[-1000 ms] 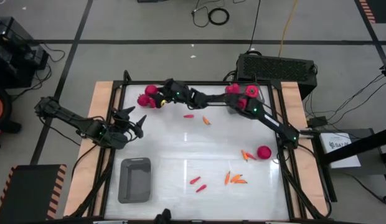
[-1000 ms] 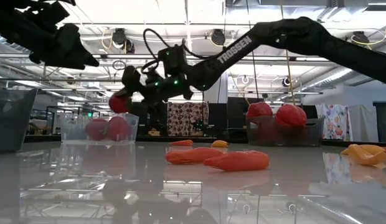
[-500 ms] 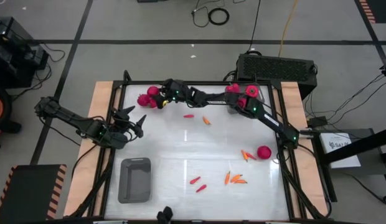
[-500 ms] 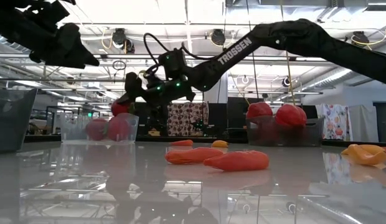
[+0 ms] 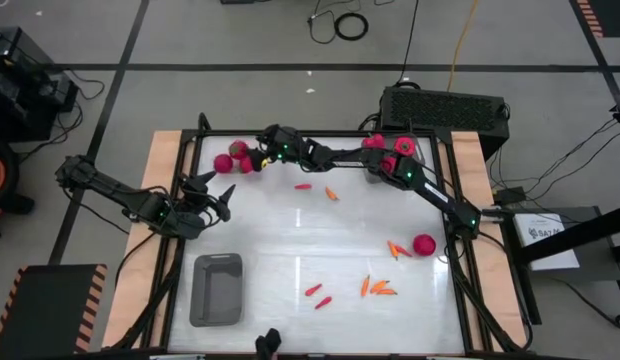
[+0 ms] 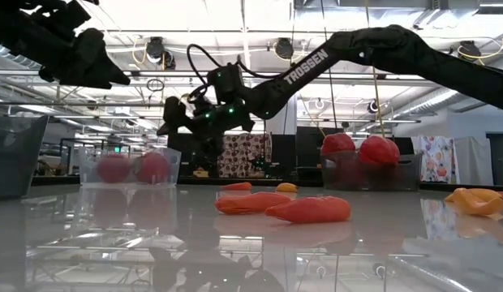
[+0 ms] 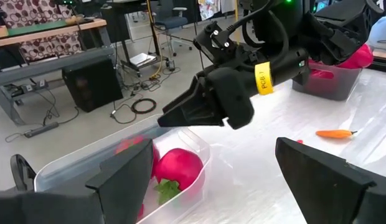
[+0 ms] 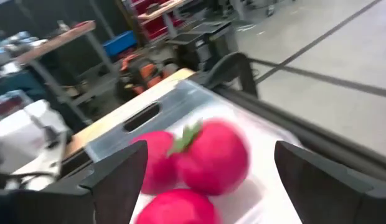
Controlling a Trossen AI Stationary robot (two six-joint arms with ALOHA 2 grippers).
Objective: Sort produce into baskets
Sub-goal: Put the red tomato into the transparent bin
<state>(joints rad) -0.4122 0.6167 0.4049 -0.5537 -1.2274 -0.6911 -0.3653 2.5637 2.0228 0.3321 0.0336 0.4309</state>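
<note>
Fruits [image 8: 211, 155] — look light, smooth, stiff; likely slippery, best pinched across the round body | three lie in clear tub [image 5: 233, 160] at worktop's far-left corner | right gripper [image 5: 260, 149] wide open, empty, arm stretched over tub | left gripper [image 5: 212, 192] open, empty, near left edge

White counter [image 5: 290, 250] with wooden side edges, black ventilated box [image 5: 445, 108] beyond its far edge, coiled black cable [image 5: 351, 26] on the grey floor [image 5: 240, 40], yellow cord [image 5: 462, 40] nearby
</note>
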